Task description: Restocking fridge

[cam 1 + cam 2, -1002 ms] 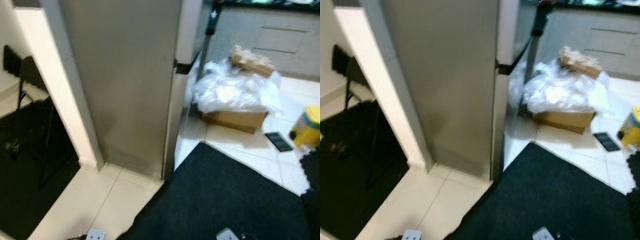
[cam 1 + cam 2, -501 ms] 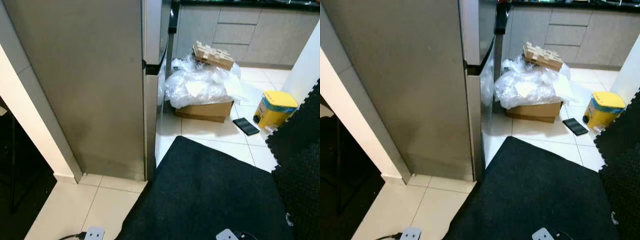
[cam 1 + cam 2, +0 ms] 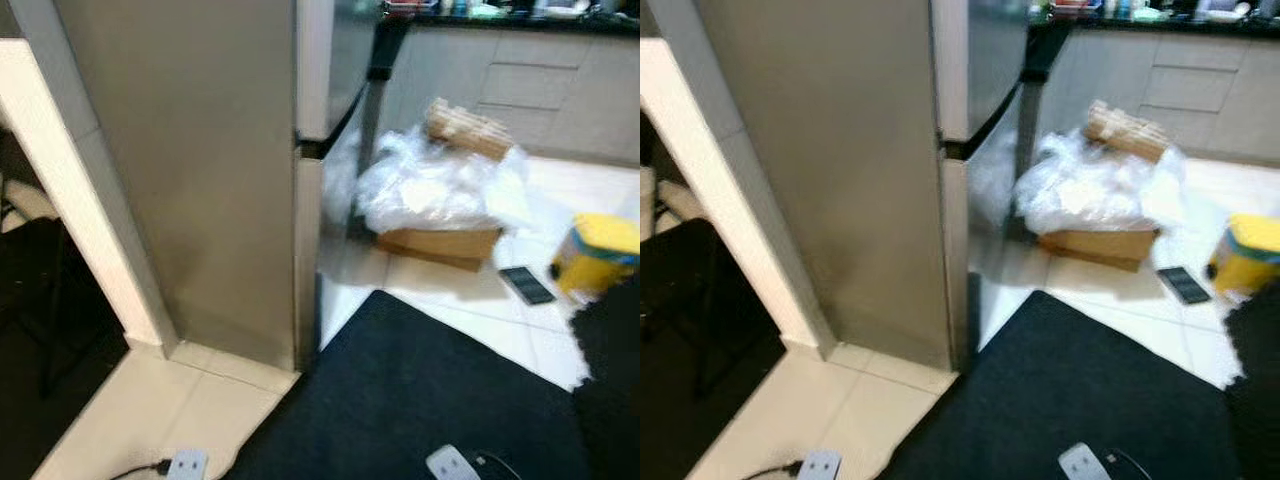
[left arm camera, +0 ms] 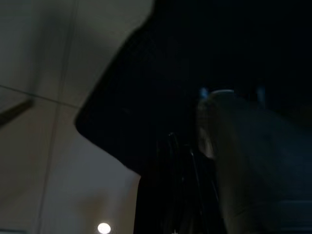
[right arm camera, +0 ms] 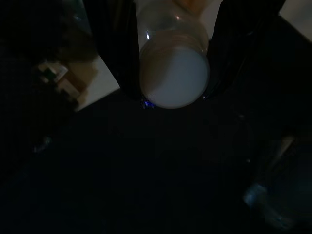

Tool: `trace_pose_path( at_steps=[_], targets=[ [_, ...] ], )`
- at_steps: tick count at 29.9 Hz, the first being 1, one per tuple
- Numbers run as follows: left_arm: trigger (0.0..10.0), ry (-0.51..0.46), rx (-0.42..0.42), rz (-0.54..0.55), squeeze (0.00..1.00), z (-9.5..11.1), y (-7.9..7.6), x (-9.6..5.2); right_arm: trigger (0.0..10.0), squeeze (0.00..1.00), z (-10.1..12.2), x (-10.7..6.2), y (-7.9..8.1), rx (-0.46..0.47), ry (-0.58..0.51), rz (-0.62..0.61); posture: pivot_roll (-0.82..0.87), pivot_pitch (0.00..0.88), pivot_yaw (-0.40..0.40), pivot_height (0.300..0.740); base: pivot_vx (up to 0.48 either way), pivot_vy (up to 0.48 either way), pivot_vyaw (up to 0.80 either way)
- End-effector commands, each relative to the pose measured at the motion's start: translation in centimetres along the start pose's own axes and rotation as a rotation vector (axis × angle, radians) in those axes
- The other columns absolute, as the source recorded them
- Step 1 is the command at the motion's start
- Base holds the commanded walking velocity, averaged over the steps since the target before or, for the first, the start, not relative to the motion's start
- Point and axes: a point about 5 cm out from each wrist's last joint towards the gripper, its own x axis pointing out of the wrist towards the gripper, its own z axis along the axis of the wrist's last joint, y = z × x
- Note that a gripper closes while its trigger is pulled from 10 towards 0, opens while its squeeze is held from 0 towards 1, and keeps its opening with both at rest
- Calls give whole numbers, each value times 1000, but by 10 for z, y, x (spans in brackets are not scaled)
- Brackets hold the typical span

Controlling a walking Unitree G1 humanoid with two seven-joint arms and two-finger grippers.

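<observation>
The silver fridge [image 3: 200,170] stands ahead on the left, seen from its side, with its doors closed and a dark handle [image 3: 378,50] on the front. In the right wrist view my right gripper [image 5: 173,92] is shut on a pale bottle [image 5: 174,73], whose round whitish end sits between the two black fingers [image 5: 117,48]. The left wrist view is very dark: it looks down at the black mat [image 4: 161,73] and pale tiles [image 4: 44,122].
A cardboard box [image 3: 440,243] under crumpled clear plastic [image 3: 430,185] and a stack of wooden blocks [image 3: 468,128] sit beside the fridge front. A yellow bin [image 3: 600,255] and a phone [image 3: 527,285] lie on the tiles. A black mat [image 3: 420,390] and a white pillar [image 3: 70,190] are close by.
The head camera has swung, so the whole scene shifts and is blurred now. Fridge, box and bin keep their places on the floor.
</observation>
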Motion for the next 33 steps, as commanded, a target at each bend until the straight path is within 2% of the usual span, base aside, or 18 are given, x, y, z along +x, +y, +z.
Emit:
trace_pose_path(
  at_steps=[1,5,13,24,33],
  targets=[
    [10000,52,9,-5,0,-13,-1,-2,10000,0,-4,0,-3,2,16,-6,10,0,20,740,0,-480,0],
    [10000,47,6,-3,0,-11,-2,-1,10000,0,-4,0,-3,-3,16,-4,10,0,18,740,0,-433,0],
    [10000,35,-39,36,0,-8,4,-1,10000,0,-4,0,-2,-12,17,0,10,0,18,740,0,0,0],
    [10000,44,-20,38,0,-9,7,-2,10000,0,-4,0,-3,-10,17,1,11,0,20,740,0,0,0],
    [10000,44,-13,32,0,-10,5,-2,10000,0,-4,0,-3,-7,16,1,9,0,19,740,302,0,0]
  ],
)
